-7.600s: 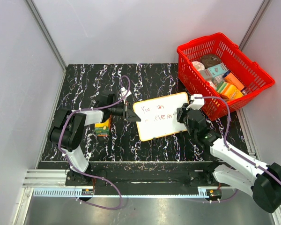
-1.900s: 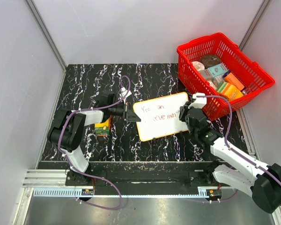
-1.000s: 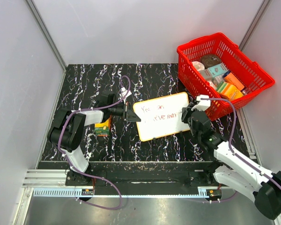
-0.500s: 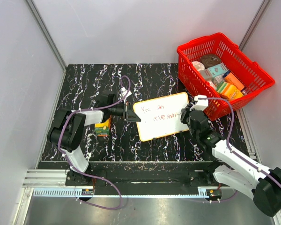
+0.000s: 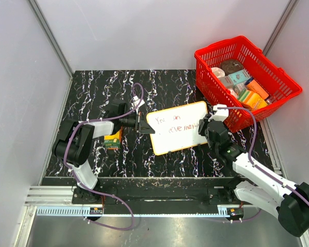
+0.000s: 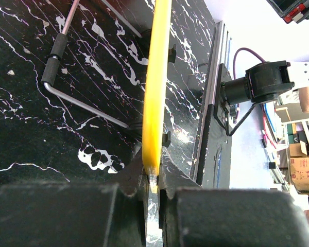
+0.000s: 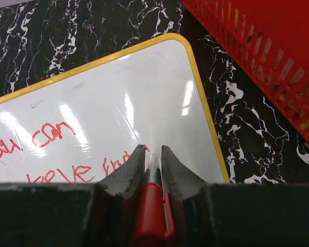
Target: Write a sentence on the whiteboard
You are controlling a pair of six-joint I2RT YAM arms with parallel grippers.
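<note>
The whiteboard [image 5: 177,127] is propped at a tilt over the black marbled table, white with a yellow rim; it also shows in the right wrist view [image 7: 118,108]. The sentence [image 5: 171,125] is in red, two lines, reading "You can" [image 7: 38,139] over a second line. My left gripper [image 5: 143,125] is shut on the board's left edge, seen as a yellow rim [image 6: 154,92] between the fingers. My right gripper [image 5: 202,125] is shut on a red marker [image 7: 152,206], tip at the end of the second line near the board's right side.
A red basket [image 5: 280,77] with several packaged items stands at the back right, close to my right arm; its wall shows in the right wrist view [image 7: 268,62]. A small orange-green packet [image 5: 112,140] lies under my left arm. Grey walls enclose the table.
My right gripper has moved right along the second line and the red writing there has grown longer. The left gripper and the board have not moved.
</note>
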